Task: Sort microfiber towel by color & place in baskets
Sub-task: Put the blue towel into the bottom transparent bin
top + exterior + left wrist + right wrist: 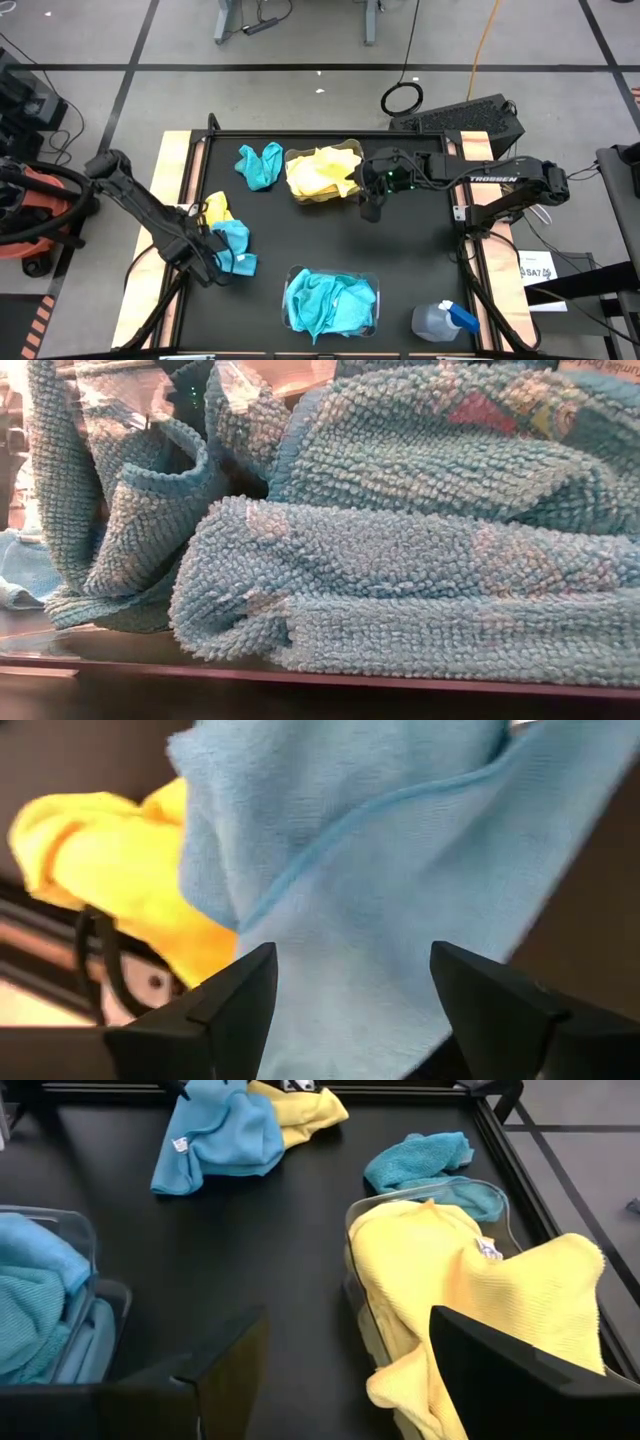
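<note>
Right now the left end effector [222, 262] is down at the table's [400, 260] left side, on a turquoise towel [236, 243] that lies partly over a yellow towel [215, 208]. Left wrist view: its two dark fingers [245, 990] stand wide apart w/ the turquoise cloth filling the gap between them and the yellow one just behind. Can't tell if the pads actually pinch the cloth or only straddle it; nothing looks lifted.

Right end effector [368, 205] hangs just beside the far basket [352, 150], on that basket's right side, fingers spread wide, nothing between them. Right wrist view shows the black table in the gap, w/ yellow cloth at the edge of one finger [520, 1370] but not gripped.

Far basket: clear tub near the table's back edge, middle, stuffed w/ yellow towels [318, 172] that spill over the rim toward the right end effector. Another loose turquoise towel [260, 164] lies crumpled just left of it, touching or nearly touching the tub wall.

Near basket [374, 285]: clear tub at the front edge, middle, packed w/ turquoise towels [328, 300]. Low view is almost fully blocked by that looped turquoise cloth pressed up close.

Spray bottle [440, 320], clear w/ blue trigger, lies at the front right corner, well apart from both tubs.
</note>
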